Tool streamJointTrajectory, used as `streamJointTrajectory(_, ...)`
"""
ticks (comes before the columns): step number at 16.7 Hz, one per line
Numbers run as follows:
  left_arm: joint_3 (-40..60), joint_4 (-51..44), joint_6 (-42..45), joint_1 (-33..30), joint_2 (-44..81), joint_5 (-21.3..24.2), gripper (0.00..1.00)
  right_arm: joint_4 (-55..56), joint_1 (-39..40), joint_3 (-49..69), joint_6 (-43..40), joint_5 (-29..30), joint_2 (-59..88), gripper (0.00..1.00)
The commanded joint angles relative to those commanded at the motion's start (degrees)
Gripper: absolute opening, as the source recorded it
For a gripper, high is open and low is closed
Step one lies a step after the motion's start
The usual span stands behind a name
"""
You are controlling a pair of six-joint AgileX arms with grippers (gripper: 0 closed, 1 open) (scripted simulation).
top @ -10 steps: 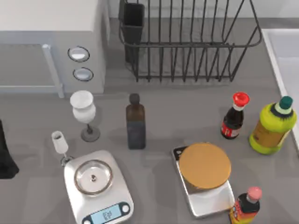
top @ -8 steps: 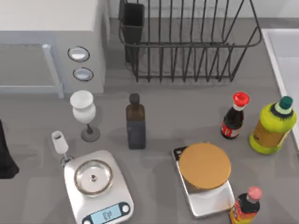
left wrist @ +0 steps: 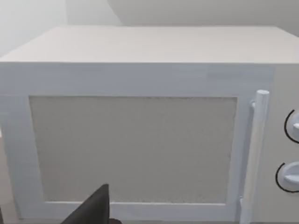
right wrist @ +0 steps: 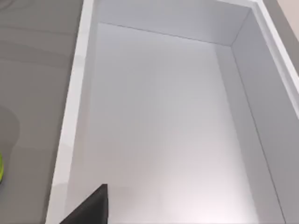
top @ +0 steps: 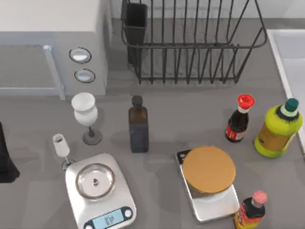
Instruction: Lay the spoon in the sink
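Note:
A small white glass with a thin stem stands on the grey counter at the left, just beyond the round-pan scale point(top: 99, 190). The sink point(top: 291, 52) is a pale basin with a raised rim at the top view's right edge. In the right wrist view its rim point(right wrist: 74, 116) and bare floor lie below a dark part of my right gripper point(right wrist: 91, 207), which hangs above it. My left arm point(top: 5, 160) stands at the left edge, near the small glass. In its wrist view, part of my left gripper point(left wrist: 93, 210) faces the microwave door point(left wrist: 133, 149).
A white microwave point(top: 52, 43) fills the back left and a black wire dish rack point(top: 190, 43) the back middle. A white goblet point(top: 86, 117), dark bottle point(top: 138, 125), red-capped bottle point(top: 239, 119), yellow-green bottle point(top: 279, 129), pink-capped bottle point(top: 251, 211) and a second scale with a brown disc point(top: 208, 170) stand between small glass and sink.

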Motion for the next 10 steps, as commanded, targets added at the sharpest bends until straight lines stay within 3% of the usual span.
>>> streamJointTrajectory(10, 0.0, 0.0, 0.0, 0.0, 0.0, 0.0, 1.00, -34.7, -17.1, 27.3, -28.2, -0.1, 46.6, 1.00)
